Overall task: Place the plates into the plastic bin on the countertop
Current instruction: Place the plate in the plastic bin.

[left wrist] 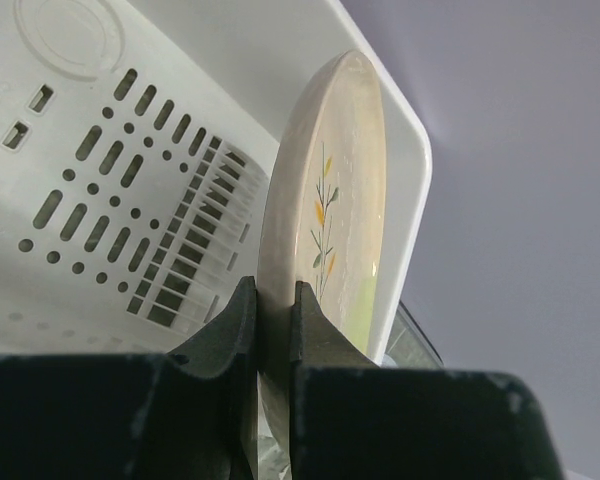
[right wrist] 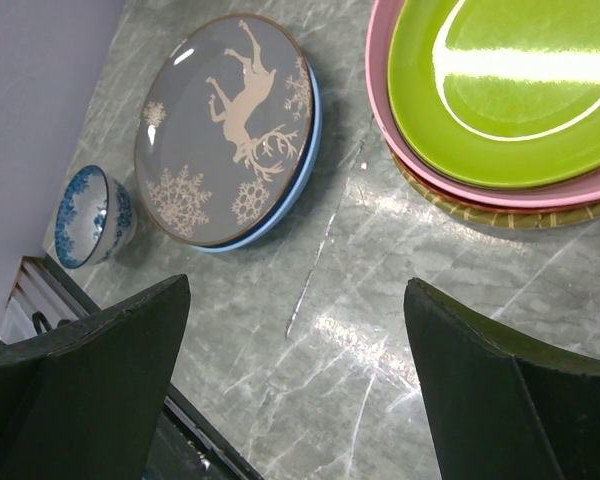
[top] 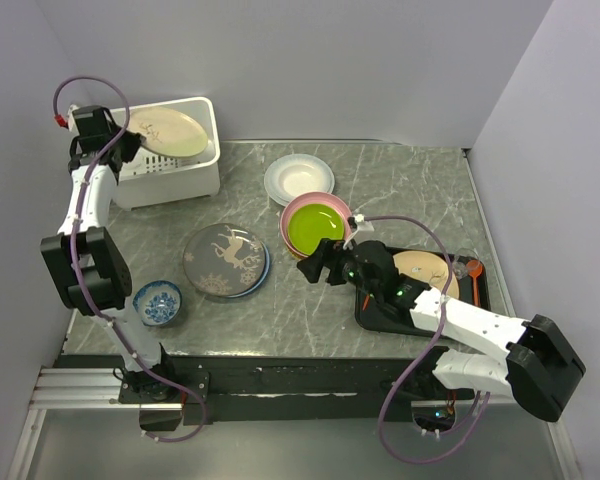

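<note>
Holding the cream twig plate [top: 170, 132] by its rim, the left gripper [left wrist: 273, 300] is clamped tight on it. The plate is tilted over the plastic bin [top: 208, 170] and not set down yet; can't tell if its far edge touches the bin wall. The slotted bin floor that shows has no plate on it, so I judge this is the first plate, with nearly all the work left.

Right gripper [right wrist: 295, 290]: fingers wide apart, holding nothing, low over the countertop [top: 400, 190] just beside the stack of green plate [top: 315, 225] on pink plate [top: 287, 214] on yellow patterned plate [right wrist: 500, 212].

Also left to move: grey deer plate [top: 223, 258] on light blue plate [top: 266, 265], white plate [top: 298, 178], and tan plate [top: 420, 268] on the black tray [top: 380, 318].

Small blue-and-white bowl [top: 157, 302] sits beside the left arm [top: 85, 265]; not a target.

In the way: tall bin walls, stacked plates showing little rim to grip, and the right arm [top: 470, 325] lying over the tray.
</note>
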Robot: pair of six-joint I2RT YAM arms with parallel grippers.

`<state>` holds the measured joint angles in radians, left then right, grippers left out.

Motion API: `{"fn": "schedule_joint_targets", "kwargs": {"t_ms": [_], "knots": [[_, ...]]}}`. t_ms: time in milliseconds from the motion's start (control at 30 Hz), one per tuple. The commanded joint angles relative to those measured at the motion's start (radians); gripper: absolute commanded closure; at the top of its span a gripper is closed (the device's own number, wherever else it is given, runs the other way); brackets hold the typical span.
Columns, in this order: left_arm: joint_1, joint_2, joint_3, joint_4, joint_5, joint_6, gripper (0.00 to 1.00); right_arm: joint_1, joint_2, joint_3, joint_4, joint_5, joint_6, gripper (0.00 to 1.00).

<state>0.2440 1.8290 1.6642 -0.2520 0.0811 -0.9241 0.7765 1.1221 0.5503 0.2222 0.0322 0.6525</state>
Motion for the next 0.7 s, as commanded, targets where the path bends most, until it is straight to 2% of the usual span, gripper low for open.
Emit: {"fn": "schedule_joint_targets", "kwargs": {"t_ms": [0, 667], "knots": [[0.008, -0.007, 0.058, 0.157, 0.025, -0.021, 0.99, 0.006, 0.004, 0.062, 0.023, -0.006, -0.014, 0.06], [0.006, 0.159, 0.175, 0.114, 0.063, 0.007, 0.99, 0.006, 0.004, 0.062, 0.012, 0.005, -0.019, 0.06]]}}
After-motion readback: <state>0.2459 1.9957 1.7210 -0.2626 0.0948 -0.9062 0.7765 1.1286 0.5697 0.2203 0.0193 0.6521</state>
